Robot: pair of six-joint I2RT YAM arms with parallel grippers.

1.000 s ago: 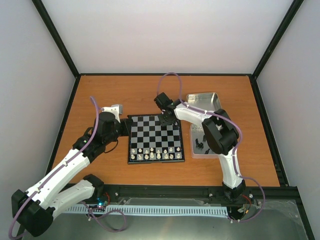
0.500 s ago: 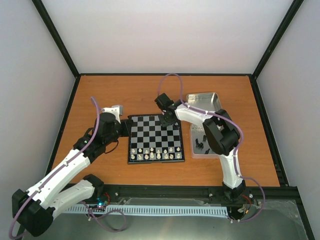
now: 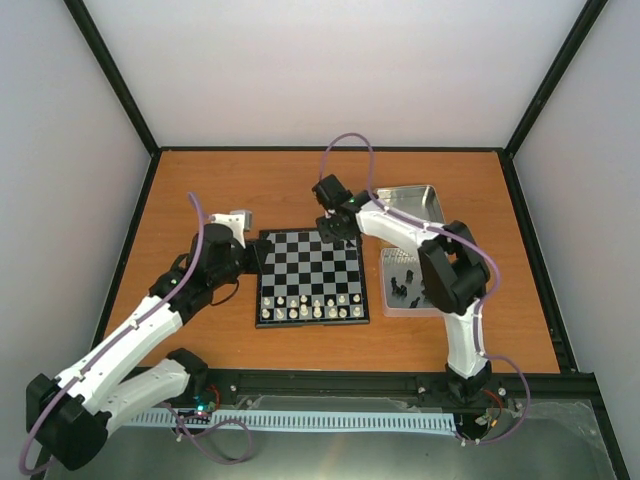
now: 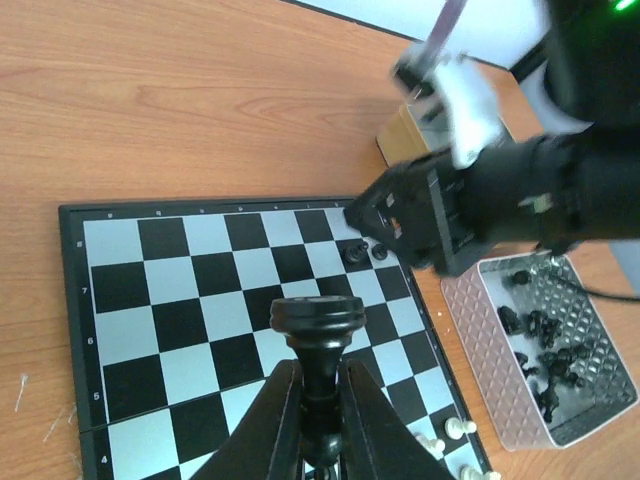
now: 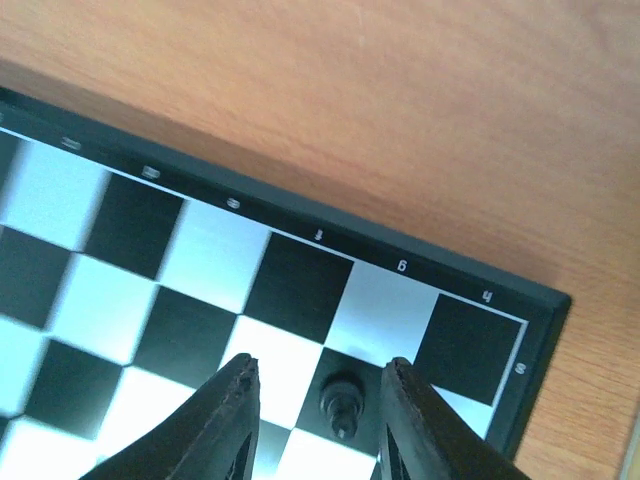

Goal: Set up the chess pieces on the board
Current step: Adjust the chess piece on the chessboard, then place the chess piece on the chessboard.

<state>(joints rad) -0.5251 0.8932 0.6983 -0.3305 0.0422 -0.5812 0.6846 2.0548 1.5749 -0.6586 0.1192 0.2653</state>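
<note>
The board [image 3: 310,270] lies mid-table, with white pieces [image 3: 305,306] along its near rows. My left gripper [image 4: 320,378] hangs over the board's left side [image 3: 252,258], shut on a black chess piece [image 4: 318,322] by its stem, the round base pointing at the camera. My right gripper [image 5: 320,368] is at the board's far right corner [image 3: 336,226], open, its fingers apart on either side of a small black piece [image 5: 342,400] standing on a dark square untouched. That piece [image 4: 354,256] also shows in the left wrist view under the right gripper [image 4: 400,222].
A silver tin [image 3: 405,283] with several loose black pieces [image 4: 540,345] sits right of the board. A second tin [image 3: 407,203] lies behind it, partly under the right arm. Black frame rails edge the orange table [image 3: 200,190].
My right gripper has opened and let go of the black piece, which now stands on the board's far right corner area. The left arm shifted slightly, still holding its piece.
</note>
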